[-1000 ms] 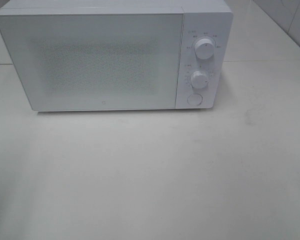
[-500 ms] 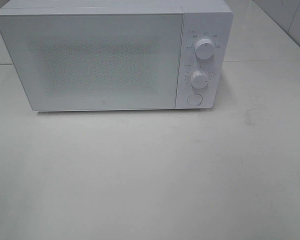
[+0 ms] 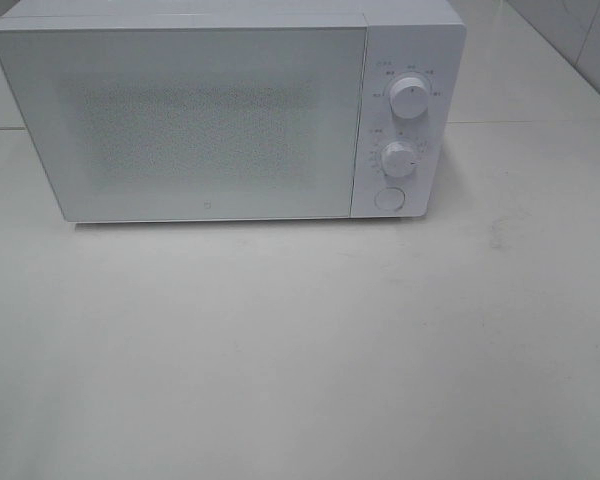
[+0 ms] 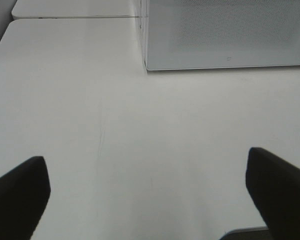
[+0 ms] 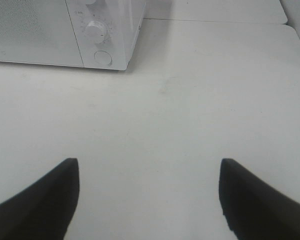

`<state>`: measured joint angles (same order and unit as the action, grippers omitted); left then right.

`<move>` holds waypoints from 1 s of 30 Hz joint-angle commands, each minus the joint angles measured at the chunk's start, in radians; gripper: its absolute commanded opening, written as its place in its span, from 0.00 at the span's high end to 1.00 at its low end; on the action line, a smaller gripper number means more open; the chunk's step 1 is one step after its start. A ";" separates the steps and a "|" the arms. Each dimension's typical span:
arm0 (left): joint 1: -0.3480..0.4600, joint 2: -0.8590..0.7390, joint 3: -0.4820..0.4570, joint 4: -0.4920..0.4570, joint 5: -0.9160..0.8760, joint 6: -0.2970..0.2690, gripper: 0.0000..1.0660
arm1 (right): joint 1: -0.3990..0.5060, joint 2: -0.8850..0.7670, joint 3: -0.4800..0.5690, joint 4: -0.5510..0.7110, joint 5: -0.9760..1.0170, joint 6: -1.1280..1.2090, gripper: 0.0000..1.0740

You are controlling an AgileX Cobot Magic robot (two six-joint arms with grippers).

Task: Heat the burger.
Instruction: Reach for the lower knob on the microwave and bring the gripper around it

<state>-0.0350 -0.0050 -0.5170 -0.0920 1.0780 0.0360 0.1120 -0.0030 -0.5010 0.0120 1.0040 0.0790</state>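
White plastic dominates the scene: a microwave (image 3: 225, 115) stands on a pale table (image 3: 300, 350) ahead of both pincers, with its door (image 3: 190, 120) shut. The burger shows in no view. It lies nowhere on the table in front of or between the fingers, and the speckled door window gives nothing away, so I cannot tell whether it is inside.

The main risk, as I judge it, lies at the control panel. The two knobs, upper (image 3: 409, 99) and lower (image 3: 400, 158), sit close above the round button (image 3: 389, 199). All of them lie ahead of the right pincer (image 5: 149, 162), toward the left arm's side. A wide-spread finger reaching for one control could nudge its neighbour or press the button and pop the door. A hard push could also slide the light oven backward on the smooth table. If the burger is not inside, starting the oven would heat nothing.

Neither arm appears in the high view, so both are drawn back, well short of the oven. The left pincer (image 4: 146, 162) points toward the oven's near corner with its fingers spread wide and nothing between them. The right pincer likewise has its fingers apart and empty, above bare tabletop.
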 commanded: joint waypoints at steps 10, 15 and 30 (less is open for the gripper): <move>0.048 -0.025 0.000 -0.007 -0.006 -0.001 0.06 | -0.006 -0.030 0.003 0.005 -0.008 -0.006 0.30; 0.048 -0.025 0.000 -0.007 -0.006 -0.001 0.06 | -0.006 -0.030 0.003 0.005 -0.008 -0.006 0.30; 0.048 -0.023 0.000 -0.007 -0.006 -0.001 0.06 | -0.006 -0.030 0.003 0.005 -0.008 -0.006 0.30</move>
<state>0.0120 -0.0050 -0.5170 -0.0920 1.0780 0.0360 0.1120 -0.0030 -0.5010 0.0120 1.0040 0.0790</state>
